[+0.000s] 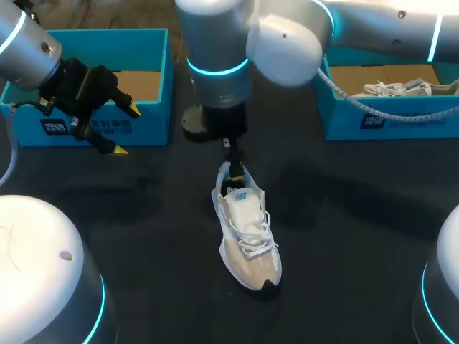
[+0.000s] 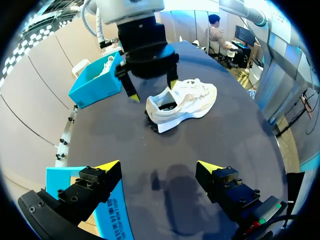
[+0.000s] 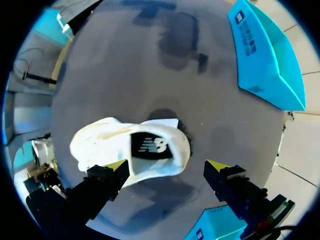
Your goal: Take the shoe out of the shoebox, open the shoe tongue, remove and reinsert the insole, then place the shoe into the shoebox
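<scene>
A white and beige shoe (image 1: 247,229) lies on the dark table, toe toward the front; its dark insole (image 3: 150,145) shows in the opening. My right gripper (image 1: 231,154) hangs open right over the heel; in its own wrist view (image 3: 167,165) the heel sits between and just ahead of the spread fingers, not gripped. My left gripper (image 1: 126,130) is open and holds nothing, up in front of the empty blue shoebox (image 1: 93,79) at the back left. From the left wrist view (image 2: 159,167) the shoe (image 2: 182,102) lies well ahead, with the right gripper (image 2: 153,91) over it.
A second blue shoebox (image 1: 387,107) at the back right holds another white shoe (image 1: 401,89). A grey cable (image 1: 387,109) drapes over its front wall. White robot bases (image 1: 36,265) stand at both front corners. Bare table surrounds the shoe.
</scene>
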Action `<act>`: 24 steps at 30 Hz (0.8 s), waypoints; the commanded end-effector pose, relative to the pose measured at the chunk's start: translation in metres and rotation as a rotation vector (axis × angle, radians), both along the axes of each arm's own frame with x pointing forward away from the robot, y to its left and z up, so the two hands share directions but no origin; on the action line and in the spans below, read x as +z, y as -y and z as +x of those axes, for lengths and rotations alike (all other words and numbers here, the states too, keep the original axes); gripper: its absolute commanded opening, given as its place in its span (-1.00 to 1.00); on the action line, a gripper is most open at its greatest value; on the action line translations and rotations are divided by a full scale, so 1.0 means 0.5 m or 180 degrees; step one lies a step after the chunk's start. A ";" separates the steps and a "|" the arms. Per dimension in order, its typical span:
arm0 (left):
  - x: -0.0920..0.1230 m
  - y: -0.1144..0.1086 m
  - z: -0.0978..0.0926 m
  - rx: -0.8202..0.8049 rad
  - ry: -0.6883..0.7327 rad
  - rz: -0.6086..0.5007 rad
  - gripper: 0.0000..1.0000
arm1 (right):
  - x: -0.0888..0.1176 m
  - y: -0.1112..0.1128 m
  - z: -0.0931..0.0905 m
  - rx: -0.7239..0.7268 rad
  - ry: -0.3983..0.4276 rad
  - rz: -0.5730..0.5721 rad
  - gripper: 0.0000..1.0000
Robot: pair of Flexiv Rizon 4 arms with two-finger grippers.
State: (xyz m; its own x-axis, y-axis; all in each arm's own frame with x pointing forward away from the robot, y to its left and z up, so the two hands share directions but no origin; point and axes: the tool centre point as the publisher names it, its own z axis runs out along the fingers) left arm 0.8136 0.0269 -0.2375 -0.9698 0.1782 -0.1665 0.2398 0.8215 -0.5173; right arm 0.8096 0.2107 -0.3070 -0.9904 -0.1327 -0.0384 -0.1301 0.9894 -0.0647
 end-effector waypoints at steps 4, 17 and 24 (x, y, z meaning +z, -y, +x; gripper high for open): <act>0.001 0.000 0.001 -0.0002 -0.0003 0.0013 1.00 | -0.055 -0.006 0.035 -0.0027 0.0009 0.0154 1.00; 0.001 0.000 0.001 -0.0002 -0.0003 0.0013 1.00 | -0.116 -0.006 0.045 -0.0050 0.0080 0.0182 1.00; 0.001 0.000 0.001 -0.0002 -0.0003 0.0013 1.00 | -0.133 -0.014 0.058 -0.0077 0.0089 0.0168 1.00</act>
State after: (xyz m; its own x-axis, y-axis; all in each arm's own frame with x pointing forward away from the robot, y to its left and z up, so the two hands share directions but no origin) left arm 0.8136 0.0269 -0.2375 -0.9698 0.1783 -0.1664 0.2398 0.8215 -0.5173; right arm 0.8362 0.2128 -0.3681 -0.9910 -0.1081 -0.0795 -0.1079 0.9941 -0.0077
